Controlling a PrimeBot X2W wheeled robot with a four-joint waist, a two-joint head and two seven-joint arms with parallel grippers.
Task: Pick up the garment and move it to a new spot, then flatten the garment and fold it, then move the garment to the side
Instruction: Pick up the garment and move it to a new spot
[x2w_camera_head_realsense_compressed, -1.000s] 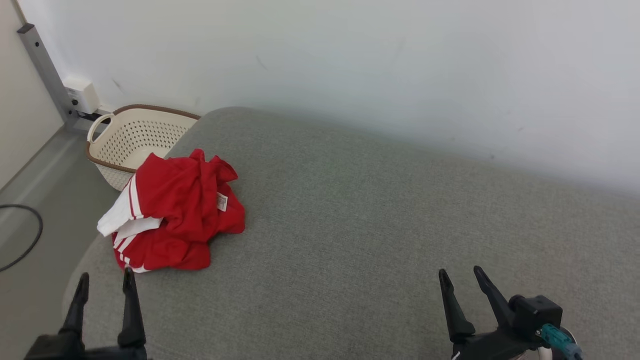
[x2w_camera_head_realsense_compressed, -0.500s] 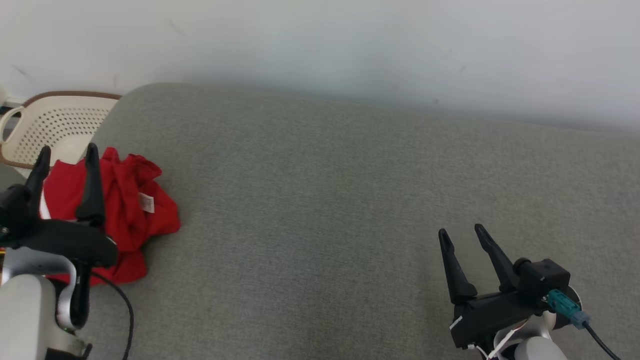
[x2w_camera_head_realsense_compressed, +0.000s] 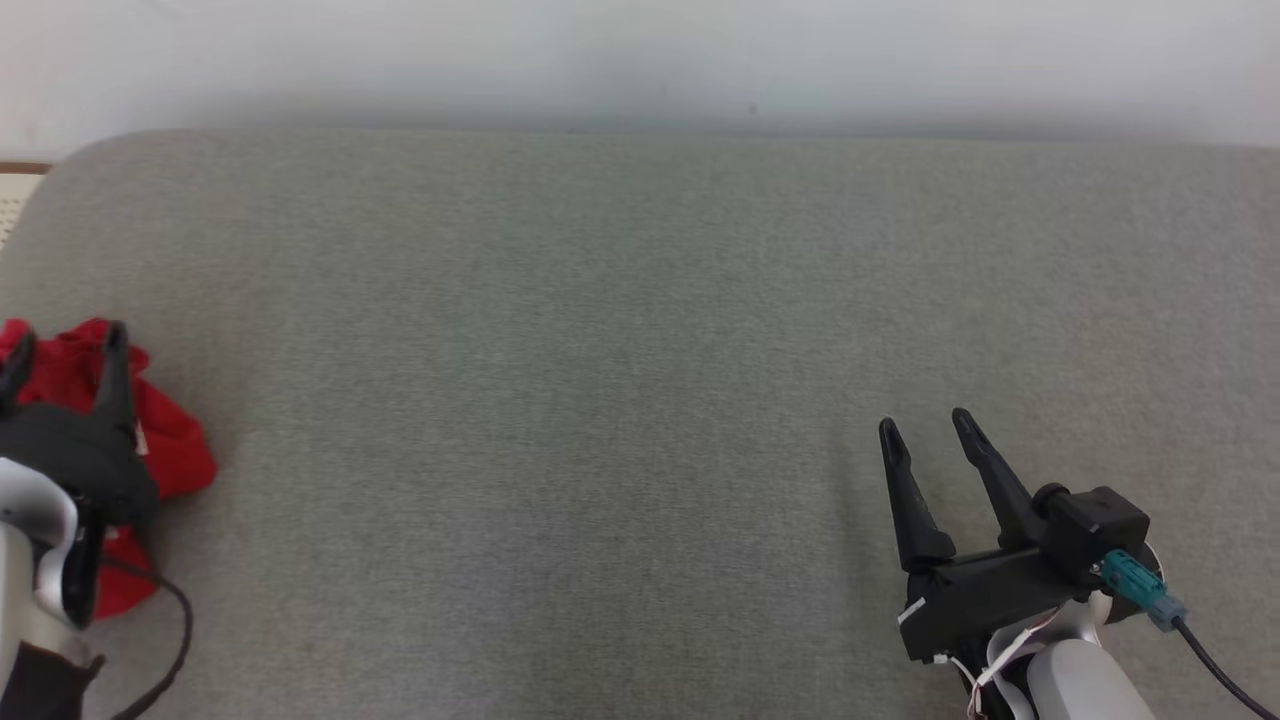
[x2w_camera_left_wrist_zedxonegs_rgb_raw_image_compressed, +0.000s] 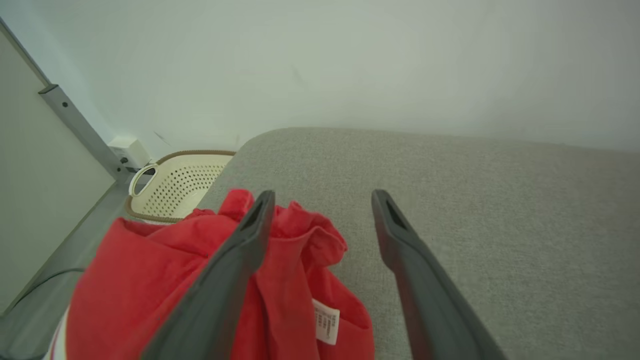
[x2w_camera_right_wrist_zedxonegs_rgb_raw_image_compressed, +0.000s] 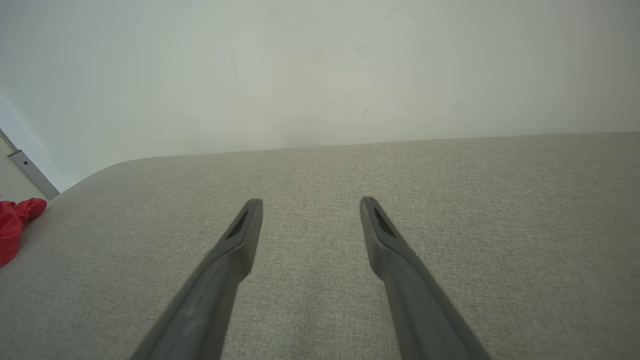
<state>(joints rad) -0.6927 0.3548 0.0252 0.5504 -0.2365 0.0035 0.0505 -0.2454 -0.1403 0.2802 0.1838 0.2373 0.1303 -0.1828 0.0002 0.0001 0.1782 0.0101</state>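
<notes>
The garment (x2w_camera_head_realsense_compressed: 175, 455) is a crumpled red piece with a small white label, lying near the left end of the grey padded surface (x2w_camera_head_realsense_compressed: 600, 350). My left gripper (x2w_camera_head_realsense_compressed: 67, 342) hovers open over it, touching nothing. In the left wrist view the left finger crosses the garment (x2w_camera_left_wrist_zedxonegs_rgb_raw_image_compressed: 292, 280) while the right finger is over bare grey fabric, and the left gripper (x2w_camera_left_wrist_zedxonegs_rgb_raw_image_compressed: 322, 197) holds nothing. My right gripper (x2w_camera_head_realsense_compressed: 925, 422) stands open above the surface at the lower right, far from the cloth. The right wrist view shows the right gripper (x2w_camera_right_wrist_zedxonegs_rgb_raw_image_compressed: 311, 204) empty, with the garment (x2w_camera_right_wrist_zedxonegs_rgb_raw_image_compressed: 12, 230) at the far left edge.
A cream perforated basket (x2w_camera_left_wrist_zedxonegs_rgb_raw_image_compressed: 175, 187) with a brown rim stands on the floor past the surface's left end, close behind the garment. A white wall (x2w_camera_head_realsense_compressed: 640, 60) runs along the far side. A dark cable (x2w_camera_left_wrist_zedxonegs_rgb_raw_image_compressed: 35, 285) lies on the floor at the left.
The head camera has swung right, so garment and basket slid to the picture's left edge. My left gripper moved from the near edge to over the garment. Both grippers stayed open.
</notes>
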